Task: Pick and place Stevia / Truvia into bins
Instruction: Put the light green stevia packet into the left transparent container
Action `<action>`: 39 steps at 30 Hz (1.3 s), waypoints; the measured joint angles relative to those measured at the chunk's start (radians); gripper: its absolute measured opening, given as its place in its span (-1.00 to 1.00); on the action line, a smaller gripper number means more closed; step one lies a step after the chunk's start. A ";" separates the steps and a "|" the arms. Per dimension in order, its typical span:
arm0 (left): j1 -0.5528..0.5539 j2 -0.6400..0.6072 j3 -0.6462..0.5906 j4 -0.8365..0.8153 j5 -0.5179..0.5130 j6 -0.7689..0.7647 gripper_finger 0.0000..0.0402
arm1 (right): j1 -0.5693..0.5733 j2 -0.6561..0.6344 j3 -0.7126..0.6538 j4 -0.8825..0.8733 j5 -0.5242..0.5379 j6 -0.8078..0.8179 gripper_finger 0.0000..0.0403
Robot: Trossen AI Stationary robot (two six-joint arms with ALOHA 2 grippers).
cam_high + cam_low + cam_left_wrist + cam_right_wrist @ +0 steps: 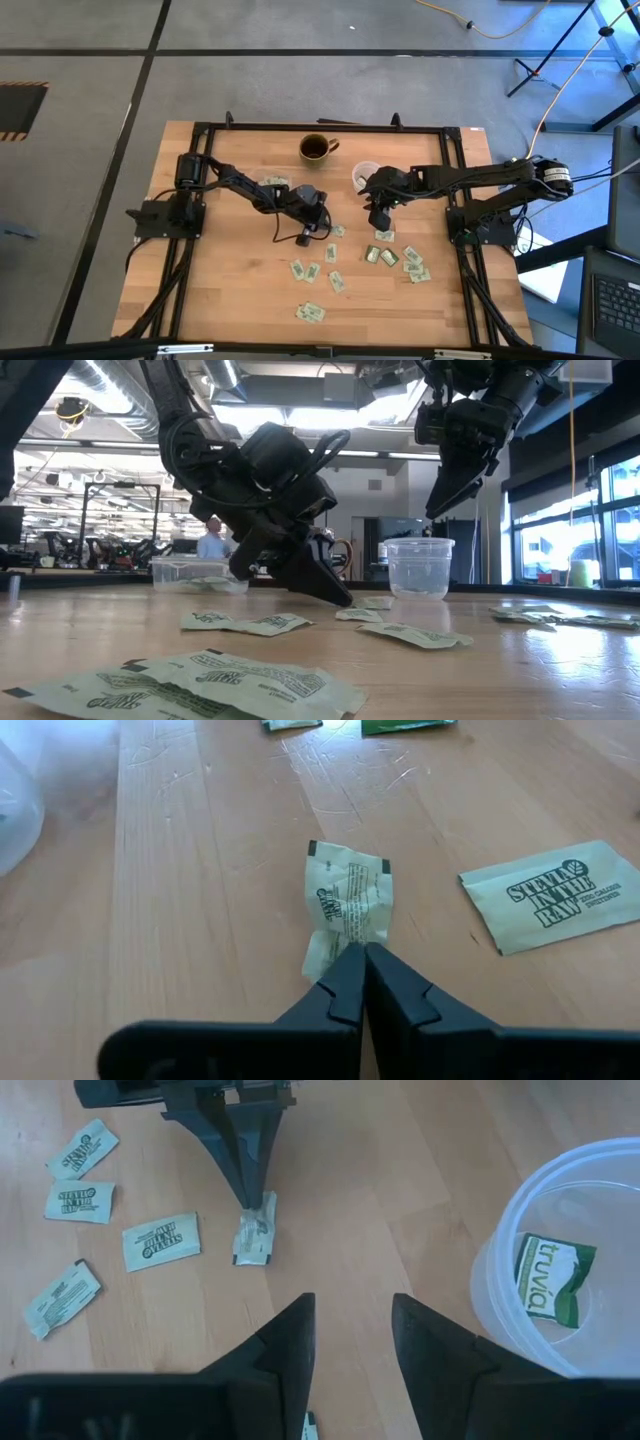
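Pale green and white sachets (372,258) lie scattered over the near half of the wooden table. My left gripper (364,956) is down at the table's middle, shut on one crumpled white sachet (346,905); the right wrist view shows this sachet (254,1232) too. My right gripper (352,1330) hangs open above the table, just near of the clear round cup (565,1255). The cup holds a green-and-white Truvia sachet (553,1276). The clear shallow tub (190,572) stands toward the far left, with sachets in it. My left gripper pinches the crumpled white sachet by its end (338,952) between the two fingertips (252,1192). The fingers slant down onto it from the table's left. The sachet's free end (348,860) lies on the table, and the paper is creased near the fingers.
A dark mug (317,148) with a handle stands at the far edge, left of the cup. A Stevia sachet (555,898) lies close beside the held one. Bare wood shows left of the sachet group. A person (211,538) shows in the room behind.
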 joint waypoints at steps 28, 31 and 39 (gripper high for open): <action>0.088 -0.664 -0.078 -0.780 -0.418 -0.066 -0.99 | 0.000 0.000 0.000 -0.004 0.001 0.002 -0.32; 0.105 -0.725 -0.144 -0.758 -0.440 -0.097 -0.99 | 0.000 0.000 -0.006 0.001 0.001 0.002 -0.32; 0.142 -0.801 -0.260 -0.732 -0.487 -0.189 -0.99 | 0.000 0.000 -0.040 0.022 0.001 0.003 -0.32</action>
